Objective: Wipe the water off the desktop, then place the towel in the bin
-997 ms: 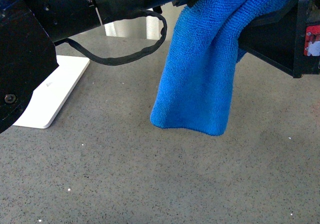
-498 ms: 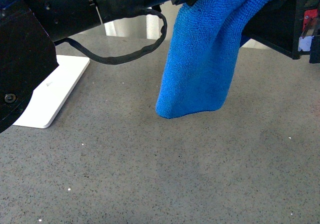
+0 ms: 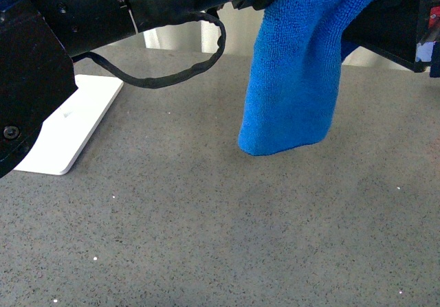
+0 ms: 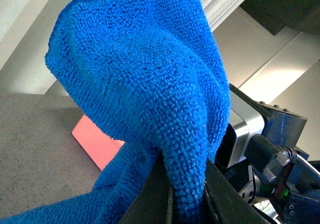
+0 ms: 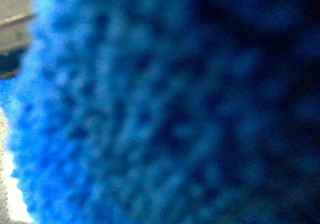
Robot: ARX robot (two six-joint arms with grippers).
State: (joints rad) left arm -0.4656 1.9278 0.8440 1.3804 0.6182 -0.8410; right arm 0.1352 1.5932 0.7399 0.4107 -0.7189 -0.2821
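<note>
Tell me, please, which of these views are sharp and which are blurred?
Front view: sharp, evenly lit, speckles on the desktop clear. Left wrist view: fibres of the towel crisp, background bright and washed out. Right wrist view: badly blurred, the towel fills the frame.

Dark-grey stone desktop open across lower frame, bright blue plush towel hanging upper right, white flat tray and looped black cable at left.

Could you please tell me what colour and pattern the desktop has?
The desktop is dark grey with fine black and white speckles, clearest in the front view.
</note>
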